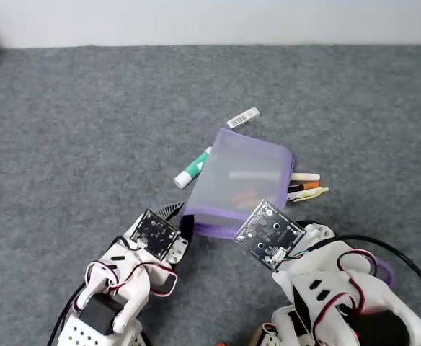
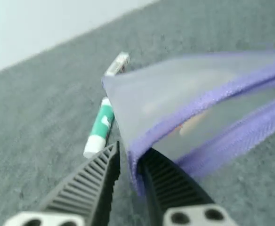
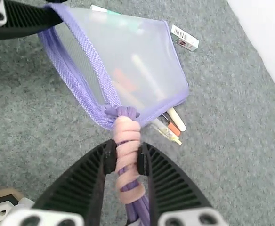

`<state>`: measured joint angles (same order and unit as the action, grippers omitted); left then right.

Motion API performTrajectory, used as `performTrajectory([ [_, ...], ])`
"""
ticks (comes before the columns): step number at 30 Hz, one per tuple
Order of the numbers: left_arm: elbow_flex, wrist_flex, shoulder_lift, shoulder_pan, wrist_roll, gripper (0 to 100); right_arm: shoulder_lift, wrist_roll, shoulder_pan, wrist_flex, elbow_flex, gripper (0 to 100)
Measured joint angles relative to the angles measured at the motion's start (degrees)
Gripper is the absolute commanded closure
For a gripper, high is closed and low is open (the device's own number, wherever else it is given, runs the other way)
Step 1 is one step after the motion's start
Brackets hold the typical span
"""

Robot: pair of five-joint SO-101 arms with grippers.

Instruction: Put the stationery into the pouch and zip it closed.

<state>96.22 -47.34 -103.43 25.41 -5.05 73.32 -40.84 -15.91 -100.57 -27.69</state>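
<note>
The translucent purple pouch (image 1: 241, 176) is held between both arms with its near edge raised. My left gripper (image 2: 128, 154) is shut on the pouch's purple edge (image 2: 136, 165) at one near corner. My right gripper (image 3: 126, 148) is shut on the pink and purple pull strap (image 3: 126, 129) at the other corner. A green and white marker (image 1: 192, 169) lies by the pouch's far left side. Several pens (image 1: 306, 186) poke out from under its right corner. Pen shapes (image 3: 128, 87) show through the pouch; I cannot tell whether they are inside or beneath it.
A small white barcoded block (image 1: 243, 117) lies on the grey carpet (image 1: 88, 130) just beyond the pouch. A pale wall (image 1: 210, 21) borders the far edge. Black and red cables (image 1: 369, 249) trail from the right arm.
</note>
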Motion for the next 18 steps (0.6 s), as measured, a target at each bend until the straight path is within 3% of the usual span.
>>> performTrajectory([
  [12, -7.6, -8.3, 1.1, -0.2, 0.0, 94, 0.0, 0.0, 0.0, 0.0, 0.0, 99.0],
  [18, -16.7, -8.3, 14.9, -0.1, 1.1, 94, 0.0, 0.0, 0.0, 0.0, 0.0, 99.0],
])
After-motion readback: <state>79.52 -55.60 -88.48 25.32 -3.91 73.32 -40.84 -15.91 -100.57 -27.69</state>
